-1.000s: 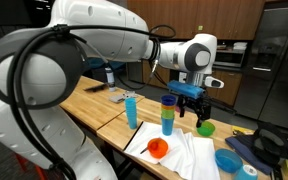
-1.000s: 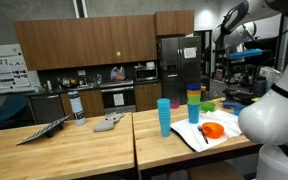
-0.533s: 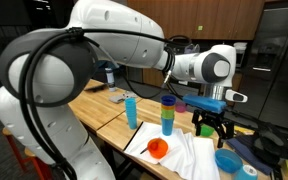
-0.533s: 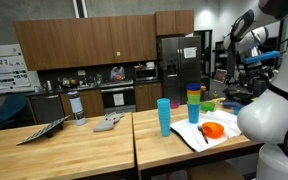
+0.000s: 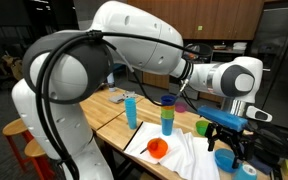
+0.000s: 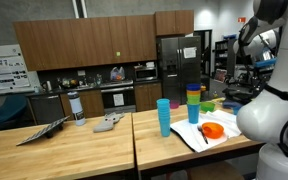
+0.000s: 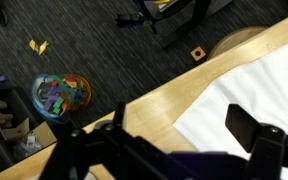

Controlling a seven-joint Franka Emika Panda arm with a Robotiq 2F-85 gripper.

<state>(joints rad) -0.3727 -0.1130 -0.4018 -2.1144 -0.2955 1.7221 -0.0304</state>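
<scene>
In an exterior view my gripper (image 5: pixel 230 143) hangs open well above a blue bowl (image 5: pixel 227 161) at the end of the wooden table (image 5: pixel 104 103). Nothing is between its fingers. A green bowl (image 5: pixel 204 127) sits just behind it. To the left stand a stack of coloured cups (image 5: pixel 167 114), a stack of blue cups (image 5: pixel 131 110) and an orange bowl (image 5: pixel 158 149) on a white cloth (image 5: pixel 184 157). In the wrist view the gripper (image 7: pixel 164 150) spreads wide over the table edge and the white cloth (image 7: pixel 259 95). The cups (image 6: pixel 193 103) and orange bowl (image 6: pixel 213 130) also show from the side.
A container of coloured pieces (image 7: pixel 59 95) sits on the dark carpet below the table edge. Dark bags or clothing (image 5: pixel 274 148) lie past the blue bowl. A second wooden table (image 6: pixel 54 150) carries a grey object (image 6: pixel 108 122) and a laptop-like thing (image 6: pixel 42 130). Kitchen cabinets stand behind.
The arm has swung from beside the stack of cups, past the green bowl, to over the blue bowl. The jaws stayed open and nothing on the table moved.
</scene>
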